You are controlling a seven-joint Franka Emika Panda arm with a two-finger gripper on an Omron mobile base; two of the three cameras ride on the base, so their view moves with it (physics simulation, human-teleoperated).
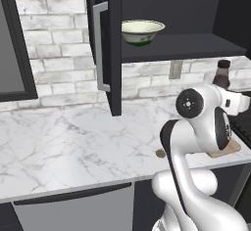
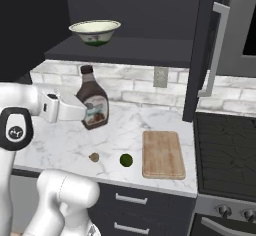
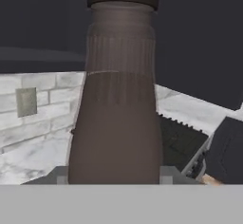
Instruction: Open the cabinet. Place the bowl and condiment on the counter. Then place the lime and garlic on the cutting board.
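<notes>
From the left side, the cabinet [image 1: 115, 44] stands open, its door swung out toward me, and the bowl [image 1: 142, 31] sits on the dark shelf inside. The bottle [image 1: 222, 74] pokes up behind the robot's white arm, above the tabletop [image 1: 68, 142]. A corner of the cutting board [image 1: 226, 150] shows past the arm, and the small brown garlic [image 1: 160, 153] lies on the marble just beside the arm.

From the right side, the gripper [image 2: 86, 111] is clamped on the bottle [image 2: 93, 105], which hangs upright in the air over the tabletop [image 2: 65, 145], below the shelf where the bowl [image 2: 95, 32] rests. The garlic [image 2: 93, 157] and the lime [image 2: 126, 160] lie near each other on the marble, the lime just left of the cutting board [image 2: 162, 154], apart from it.

Looking along the hand, the bottle [image 3: 118, 104] stands tall between the two fingers [image 3: 168, 174], brick wall and stove behind it.
</notes>
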